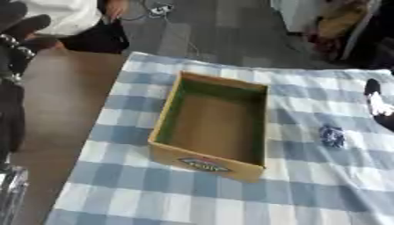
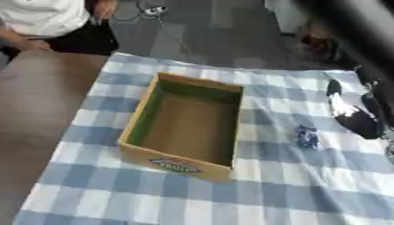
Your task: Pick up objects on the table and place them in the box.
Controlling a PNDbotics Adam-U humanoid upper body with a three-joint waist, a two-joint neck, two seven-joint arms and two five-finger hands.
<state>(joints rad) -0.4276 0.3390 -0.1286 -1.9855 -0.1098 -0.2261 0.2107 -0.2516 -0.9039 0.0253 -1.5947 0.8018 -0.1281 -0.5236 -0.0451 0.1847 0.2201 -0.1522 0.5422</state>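
An open cardboard box (image 1: 165,115) with a green-lined inner wall stands in the middle of the checked cloth, and nothing shows inside it. A small dark blue object (image 2: 306,136) lies on the cloth to the right of the box. My right hand (image 2: 362,121), black with a white patch, hovers blurred over the cloth just right of the blue object, apart from it, with its fingers (image 2: 333,93) stretched out. My left hand (image 1: 19,30) is a dark shape at the far left edge, away from the box.
A blue-and-white checked cloth (image 1: 154,193) covers the table. Bare brown tabletop (image 1: 69,88) lies to the left of it. A person in white sits beyond the far left corner, and grey floor and clutter lie past the far edge.
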